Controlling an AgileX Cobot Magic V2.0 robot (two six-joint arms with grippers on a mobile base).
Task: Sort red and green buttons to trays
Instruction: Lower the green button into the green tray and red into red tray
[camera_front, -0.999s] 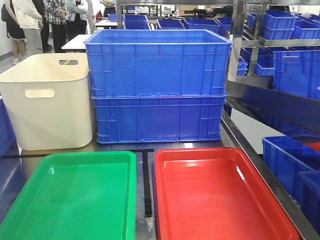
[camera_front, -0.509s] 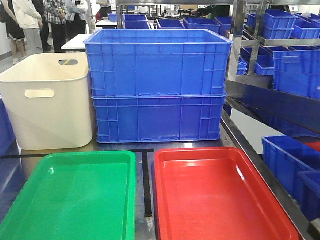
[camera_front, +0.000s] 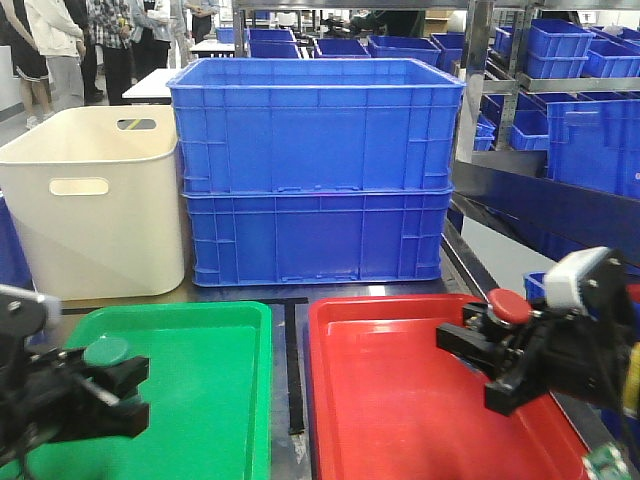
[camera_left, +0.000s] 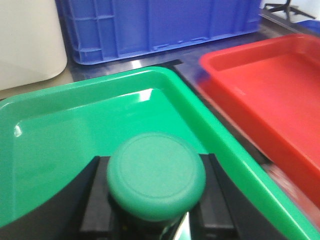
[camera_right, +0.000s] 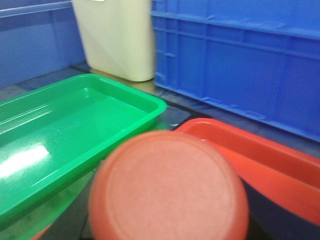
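Delivering, the left gripper is clamping the green button over the green tray, the right gripper the red button over the red tray; lowering and releasing should follow.

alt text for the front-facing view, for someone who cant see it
The left gripper holds a green button over the green tray; the right gripper holds a red button over the red tray. Two stacked blue crates and a cream bin stand behind.

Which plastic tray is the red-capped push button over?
The red-capped button is over the glossy red tray; the green-capped button, the green tray.
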